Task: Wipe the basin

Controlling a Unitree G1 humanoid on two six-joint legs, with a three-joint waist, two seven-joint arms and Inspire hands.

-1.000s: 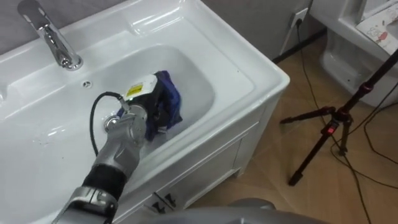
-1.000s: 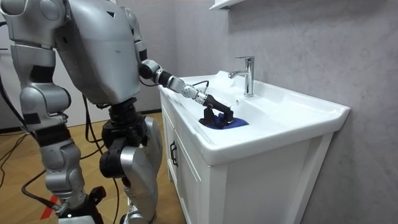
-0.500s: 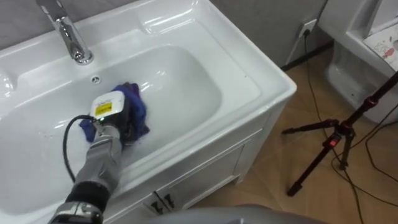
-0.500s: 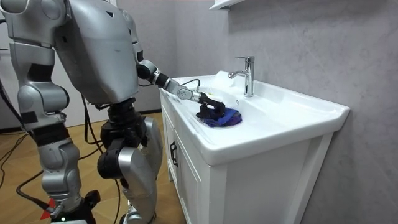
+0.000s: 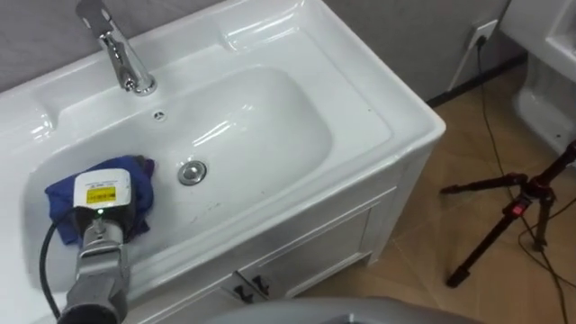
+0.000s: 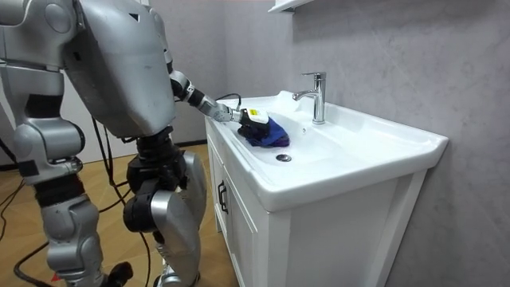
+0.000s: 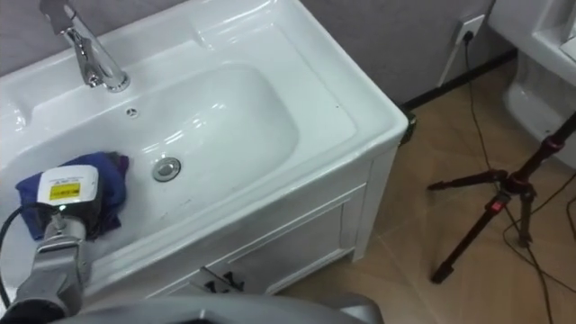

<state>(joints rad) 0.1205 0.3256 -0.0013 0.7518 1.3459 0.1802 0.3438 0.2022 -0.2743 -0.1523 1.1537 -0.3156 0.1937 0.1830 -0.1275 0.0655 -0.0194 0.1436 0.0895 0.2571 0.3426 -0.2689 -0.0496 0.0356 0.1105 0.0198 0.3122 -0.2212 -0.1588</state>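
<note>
The white basin (image 5: 270, 108) is set in a vanity top, with a chrome faucet (image 5: 119, 56) at the back and a drain (image 5: 191, 172) in the bowl's floor. A blue cloth (image 5: 137, 191) lies on the bowl's left slope, left of the drain. My left hand (image 5: 97, 220) rests on top of the cloth, its back and white tag facing up, the arm coming in from the lower left. In the room view the robot stands at the vanity's front, left arm stretched over the rim, hand (image 6: 253, 117) on the cloth (image 6: 272, 137).
White cabinet doors (image 5: 297, 261) sit below the basin. On the wooden floor to the right stands a black tripod (image 5: 508, 211) with trailing cables. A white fixture (image 5: 551, 63) is at the far right, a wall socket (image 5: 486, 32) beside it.
My left hand has slid the cloth from the bowl's right side across to its left slope, uncovering the drain. The eye view has shifted too.
</note>
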